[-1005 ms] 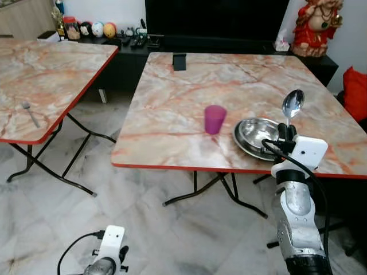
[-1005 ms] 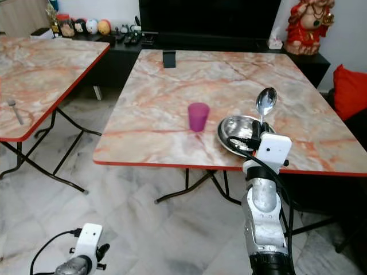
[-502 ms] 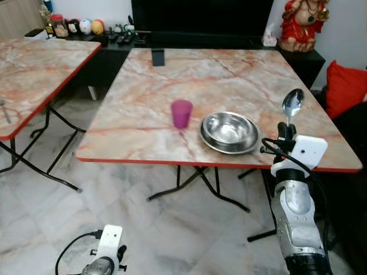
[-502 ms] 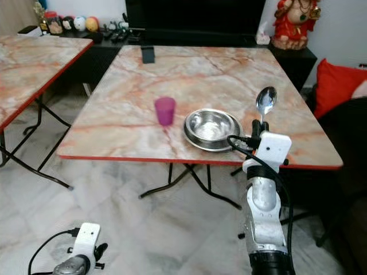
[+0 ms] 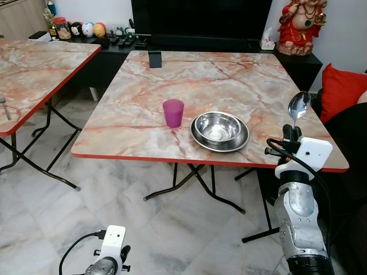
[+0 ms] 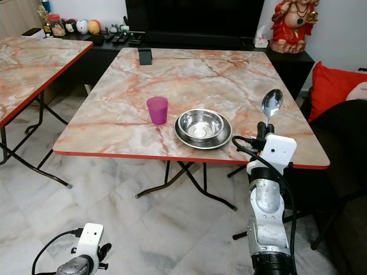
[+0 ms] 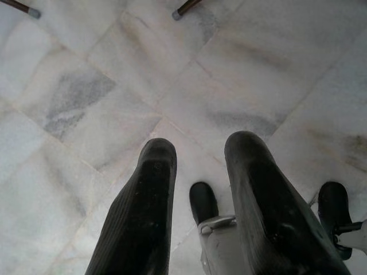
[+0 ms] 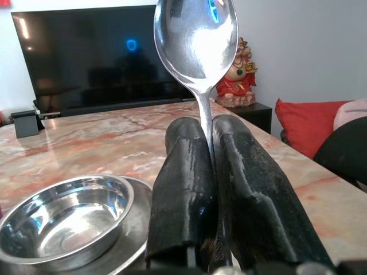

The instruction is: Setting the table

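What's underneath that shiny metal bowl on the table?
The steel bowl sits on a steel plate, whose rim rings it on the marble table. The plate's middle is covered. The bowl looks empty.

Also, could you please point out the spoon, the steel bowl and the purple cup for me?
spoon (image 8: 196,35): right wrist view, middle of its bowl.
steel bowl (image 5: 219,126): left eye view, inside bottom.
purple cup (image 5: 173,114): left eye view, front wall.
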